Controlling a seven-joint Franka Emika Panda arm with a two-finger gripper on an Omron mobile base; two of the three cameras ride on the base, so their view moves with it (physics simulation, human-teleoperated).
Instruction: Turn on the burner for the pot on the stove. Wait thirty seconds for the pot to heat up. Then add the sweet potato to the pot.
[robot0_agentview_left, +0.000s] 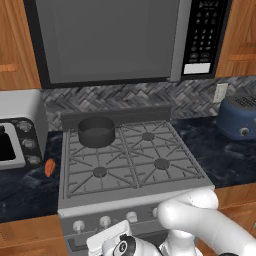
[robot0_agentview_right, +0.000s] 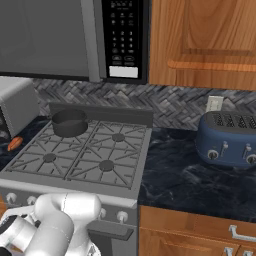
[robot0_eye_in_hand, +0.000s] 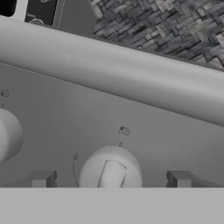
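Note:
The small dark-grey pot (robot0_agentview_left: 96, 131) (robot0_agentview_right: 69, 123) stands on the back left burner of the grey stove (robot0_agentview_left: 131, 167) (robot0_agentview_right: 80, 165) and hides that burner. The orange-red sweet potato (robot0_agentview_left: 49, 167) (robot0_agentview_right: 15, 143) lies on the dark counter left of the stove. Low in front of the stove's knob panel, my gripper (robot0_eye_in_hand: 110, 180) is open. Its fingertips (robot0_eye_in_hand: 41, 179) stand on either side of a white round knob (robot0_eye_in_hand: 110, 168), well apart from it. A second knob (robot0_eye_in_hand: 6, 134) sits at the left edge of the hand view.
A silver toaster oven (robot0_agentview_left: 17, 132) stands left of the sweet potato. A blue toaster (robot0_agentview_left: 240, 118) (robot0_agentview_right: 230, 137) sits on the counter to the right. A microwave (robot0_agentview_left: 125, 37) hangs above the stove. White knobs (robot0_agentview_left: 105, 221) line the front panel.

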